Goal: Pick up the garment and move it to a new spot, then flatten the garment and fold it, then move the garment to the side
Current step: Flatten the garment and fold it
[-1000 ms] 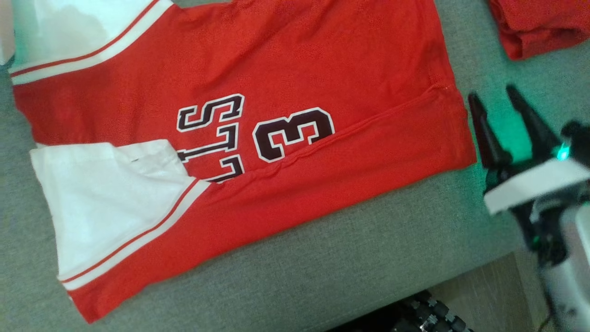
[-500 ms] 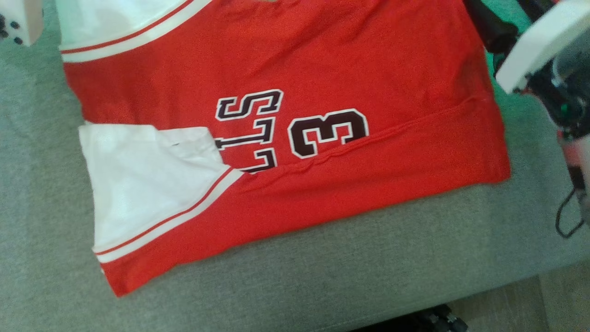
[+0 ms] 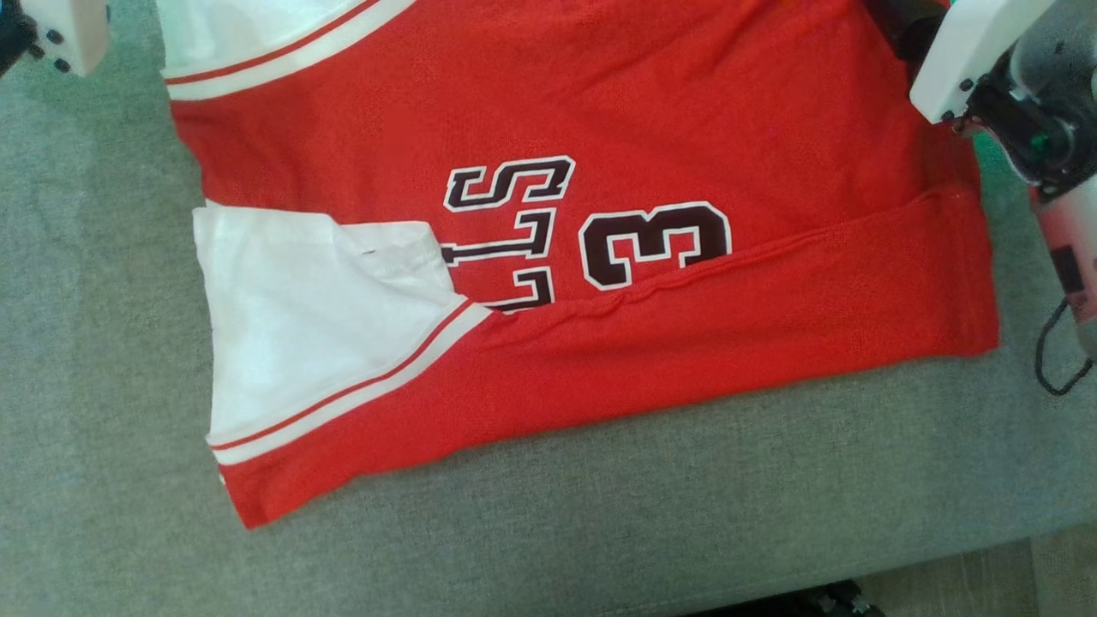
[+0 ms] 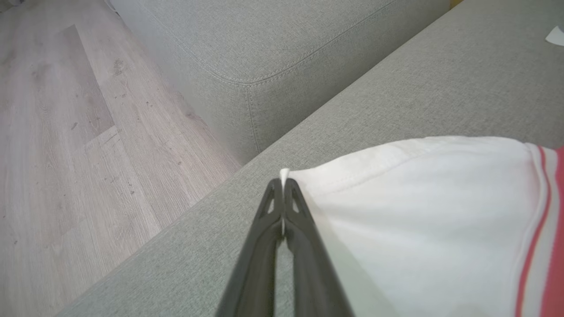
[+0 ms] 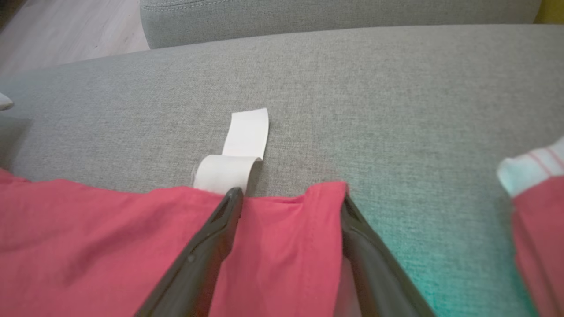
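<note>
The red jersey with white sleeves and dark "3" lettering lies spread on the grey sofa cushion, its near long edge folded over. At the far left, my left gripper is shut on the edge of the far white sleeve; its pale wrist pokes into the head view's top left. My right gripper is open, one finger on each side of the red hem corner at the far right. A white label sticks out from under that hem.
Another red and white garment lies to the right of my right gripper. A second sofa cushion and wooden floor lie beyond the left gripper. The sofa's front edge runs along the bottom right, and a black cable hangs from my right arm.
The head camera has shifted, sliding the whole picture rightward. My right arm has gone from beside the hem's near right edge up to its far corner. The left wrist has come into view.
</note>
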Motion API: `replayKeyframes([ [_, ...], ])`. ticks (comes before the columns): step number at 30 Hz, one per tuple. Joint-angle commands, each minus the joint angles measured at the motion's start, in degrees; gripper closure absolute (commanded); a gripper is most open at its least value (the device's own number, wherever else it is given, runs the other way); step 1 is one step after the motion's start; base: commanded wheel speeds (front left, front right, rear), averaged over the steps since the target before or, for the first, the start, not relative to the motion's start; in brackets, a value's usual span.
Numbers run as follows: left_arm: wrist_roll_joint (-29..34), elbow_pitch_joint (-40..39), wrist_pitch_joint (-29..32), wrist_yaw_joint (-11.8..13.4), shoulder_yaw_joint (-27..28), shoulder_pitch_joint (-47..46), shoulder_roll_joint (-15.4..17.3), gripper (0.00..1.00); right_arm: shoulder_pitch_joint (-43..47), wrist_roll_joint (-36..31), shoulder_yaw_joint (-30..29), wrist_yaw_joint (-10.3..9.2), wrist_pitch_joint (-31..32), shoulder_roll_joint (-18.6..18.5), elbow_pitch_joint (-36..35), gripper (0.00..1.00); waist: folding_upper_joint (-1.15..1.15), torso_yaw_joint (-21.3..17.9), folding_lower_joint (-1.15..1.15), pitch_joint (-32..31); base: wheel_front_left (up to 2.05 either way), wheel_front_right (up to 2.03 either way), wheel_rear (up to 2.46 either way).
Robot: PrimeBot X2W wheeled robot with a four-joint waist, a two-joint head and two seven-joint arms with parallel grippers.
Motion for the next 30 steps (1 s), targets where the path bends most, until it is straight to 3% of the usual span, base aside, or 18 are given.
replayKeyframes([
  [1,-0.3,-0.1,-0.5,0.1,2.5,-3.5,1.9,1.0,-0.3,0.6,0.4,-0.04,-0.6,-0.6,-0.9,0.0,0.0,0.1,0.0,0.0,0.0,0.0,0.0],
  [4,-0.7,0.2,-1.6,0.1,1.8,-4.1,1.8,1.0,-1.5,1.4,1.7,-0.04,-1.3,-1.0,0.4,0.0,0.0,0.4,0.0,0.1,0.0,0.0,0.0],
  [6,-0.8,0.5,-2.2,0.1,1.4,-4.4,1.6,1.0,-2.3,1.6,2.3,-0.04,-2.1,-1.5,1.4,0.21,0.0,0.7,0.0,0.2,0.0,0.0,0.0],
  [7,-0.8,0.6,-2.5,0.1,1.2,-4.6,1.4,1.0,-2.6,1.7,2.7,-0.04,-2.3,-1.7,1.8,0.5,0.0,0.8,0.0,0.2,0.0,0.0,0.0],
  [8,-0.8,0.8,-2.9,0.1,1.0,-4.7,1.3,1.0,-2.9,1.8,3.1,-0.04,-2.5,-1.8,2.2,0.67,0.0,0.9,0.0,0.3,0.0,0.0,0.0],
  [9,-0.7,1.0,-3.2,0.1,0.8,-4.8,1.3,1.0,-3.2,2.0,3.6,-0.04,-2.5,-2.0,2.5,0.95,0.0,1.0,0.0,0.2,0.0,0.0,0.0],
  [10,-0.6,1.3,-3.6,0.1,0.6,-4.9,1.3,1.0,-3.4,2.1,4.1,-0.04,-2.6,-2.2,2.7,1.0,0.0,1.1,0.0,0.2,0.0,0.0,0.0],
  [17,1.0,4.1,-7.5,0.1,-0.1,-5.8,1.4,1.0,-5.5,2.9,4.7,-0.04,-6.9,-3.0,4.8,1.0,0.0,1.4,0.0,-0.2,0.0,0.0,0.0],
  [22,1.8,8.4,-12.2,0.1,0.7,-7.0,-0.3,1.0,-6.7,5.0,4.7,-0.04,-10.0,-3.2,5.3,1.0,0.0,2.1,0.0,-1.3,0.0,0.0,0.0],
  [30,-2.9,8.7,-18.6,0.1,2.3,-3.2,-3.5,1.0,-4.3,10.3,3.7,-0.04,-12.3,-6.0,4.9,1.0,0.0,4.6,0.0,-5.3,0.0,0.0,0.0],
])
